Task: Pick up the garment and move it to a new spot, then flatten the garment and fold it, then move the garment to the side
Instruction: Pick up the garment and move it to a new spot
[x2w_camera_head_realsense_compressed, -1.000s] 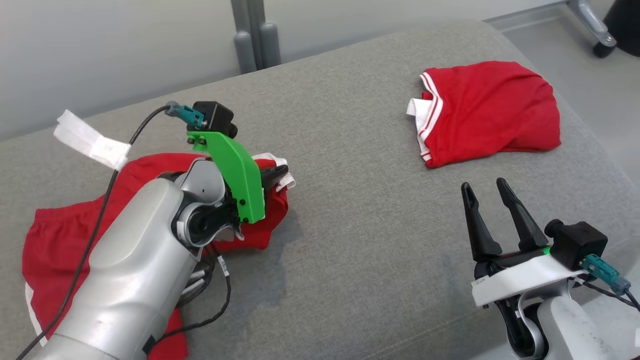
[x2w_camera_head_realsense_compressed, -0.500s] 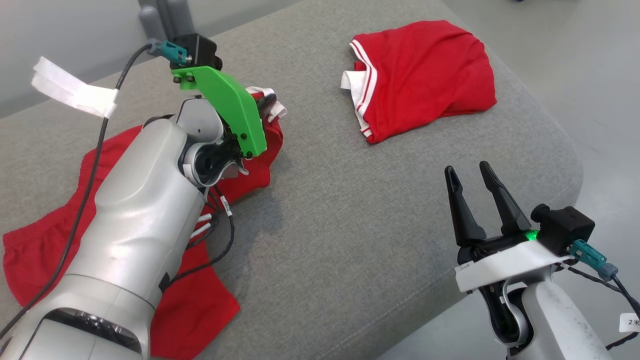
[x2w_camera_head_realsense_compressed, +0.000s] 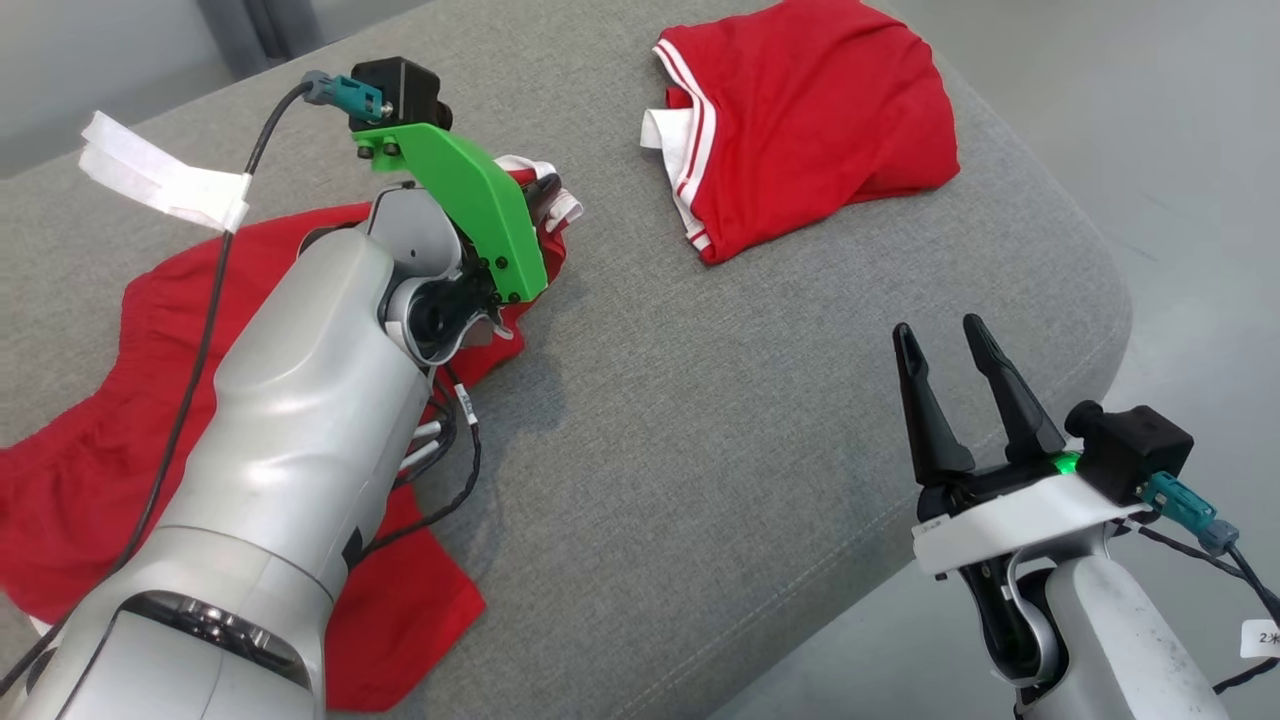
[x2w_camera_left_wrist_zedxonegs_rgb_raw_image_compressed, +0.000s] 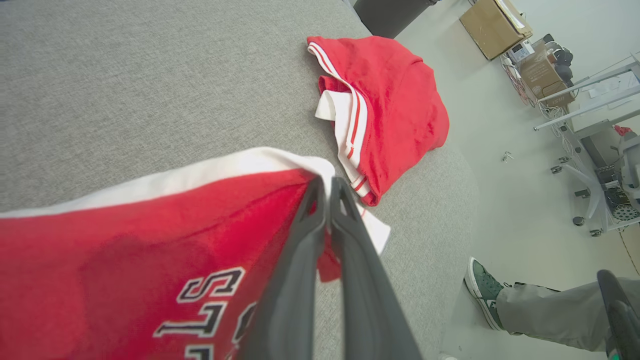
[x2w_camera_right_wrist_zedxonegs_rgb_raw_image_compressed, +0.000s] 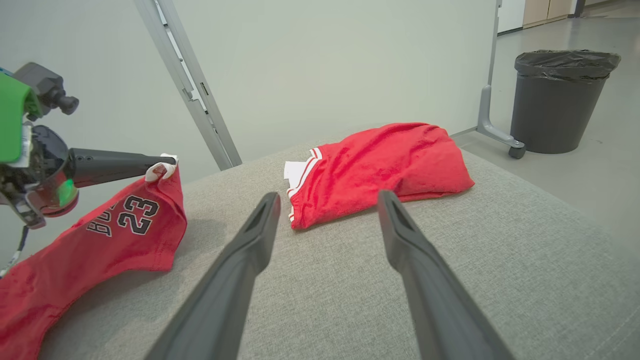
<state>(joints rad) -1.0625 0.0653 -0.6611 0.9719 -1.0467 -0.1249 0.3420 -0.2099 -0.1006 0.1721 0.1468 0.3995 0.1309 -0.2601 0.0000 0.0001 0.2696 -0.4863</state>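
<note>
Well, the garment lies along the left side of the grey surface. Its long axis runs on a slant from the near left corner up toward the middle. The bulk of it rests flat and rumpled by the left edge. Its far end, a white-trimmed corner, is raised off the surface and points toward the far right. The right wrist view shows a black-and-white "23" printed on the hanging part, and the cloth slopes down from the raised corner to the surface.

My left gripper has that corner. The two dark fingers are pressed together on the white trim, with red cloth bunched just beneath them. My left forearm reaches from the near left corner across the garment. The wrist is tipped so the fingers lie almost level above the surface, pointing toward the far right.

My right gripper hangs at the near right edge of the surface, well apart from the garment. Its fingers are spread wide with nothing between them and point toward the far edge.

A second red garment, folded over with its striped white hem facing left, sits at the far right corner. On the floor past the right edge stand a person's green shoe and a dark bin.
</note>
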